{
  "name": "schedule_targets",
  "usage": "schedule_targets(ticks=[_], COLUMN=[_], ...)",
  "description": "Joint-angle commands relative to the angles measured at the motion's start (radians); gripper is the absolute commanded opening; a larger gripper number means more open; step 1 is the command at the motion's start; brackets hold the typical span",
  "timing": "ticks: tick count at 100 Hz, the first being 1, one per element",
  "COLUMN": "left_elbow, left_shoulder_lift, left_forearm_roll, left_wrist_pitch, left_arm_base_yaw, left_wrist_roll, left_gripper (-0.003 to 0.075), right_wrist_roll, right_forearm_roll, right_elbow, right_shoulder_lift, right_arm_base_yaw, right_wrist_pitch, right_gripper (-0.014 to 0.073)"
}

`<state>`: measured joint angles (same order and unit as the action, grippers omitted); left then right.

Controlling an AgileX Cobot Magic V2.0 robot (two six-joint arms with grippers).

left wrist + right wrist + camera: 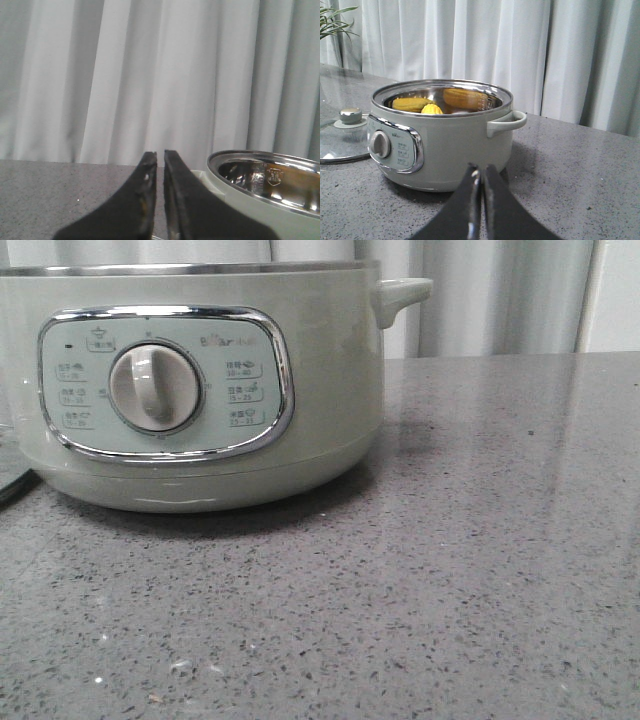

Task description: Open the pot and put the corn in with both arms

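The pale grey-green pot [200,380] fills the left of the front view, dial facing me, and neither arm shows there. In the right wrist view the pot [450,145] stands open, and yellow corn [412,104] lies inside against the steel wall. My right gripper [481,167] is shut and empty, hovering low over the table, short of the pot's side below its handle [507,122]. My left gripper [160,155] is also shut with nothing in it. It sits beside the pot's steel rim [260,172], a little above the rim's level.
A glass lid [340,145] with a grey knob [351,116] lies flat on the speckled grey table [480,570], next to the pot's dial side. The lid's dark edge shows by the pot's base. White curtains hang behind, and plant leaves [332,22] show near them.
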<state>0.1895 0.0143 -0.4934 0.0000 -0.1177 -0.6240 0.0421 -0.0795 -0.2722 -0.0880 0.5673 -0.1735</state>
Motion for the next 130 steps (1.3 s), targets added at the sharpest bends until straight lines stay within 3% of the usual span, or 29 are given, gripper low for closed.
schedule_targets(ticks=[1,20,40,49,56,61,93,130], left_elbow=[0.011,-0.046,-0.113,-0.162,-0.201,-0.197,-0.199,-0.199], left_shoulder_lift=[0.010,0.004,0.004,0.001,-0.021,-0.051,-0.052,-0.052], left_forearm_roll=[0.015,0.135,0.417,0.458,0.458,0.458,0.464,0.464], left_wrist_pitch=[-0.064,0.000,0.000,-0.045,-0.057,0.036,0.299,0.293], left_arm_base_yaw=[-0.009,-0.007,0.014,0.032,0.047,0.057,0.071,0.071], left_wrist_roll=[-0.009,0.042,0.537,0.634,0.639,0.646,0.657,0.657], left_gripper=[-0.0020,-0.0020,-0.0020,-0.0020,-0.0020,-0.0020,-0.0020,-0.0020], right_wrist_roll=[0.010,0.010,0.010,0.010,0.010,0.010,0.010,0.010], right_forearm_roll=[-0.011,-0.011,-0.011,-0.011,-0.011,-0.011,-0.011,-0.011], right_elbow=[-0.025,-0.025,-0.025,-0.025,-0.025,-0.025,-0.023,-0.023], right_shoulder_lift=[-0.011,-0.011,-0.011,-0.011,-0.011,-0.011,-0.009,-0.009], right_arm_base_yaw=[-0.007,-0.007,-0.007,-0.007,-0.007,-0.007,-0.007,-0.007], right_wrist_pitch=[0.080,0.080,0.080,0.080,0.080,0.080,0.077,0.077], right_gripper=[-0.0069,-0.0069,-0.0069,-0.0069,-0.0069,-0.0069,-0.0069,-0.0069])
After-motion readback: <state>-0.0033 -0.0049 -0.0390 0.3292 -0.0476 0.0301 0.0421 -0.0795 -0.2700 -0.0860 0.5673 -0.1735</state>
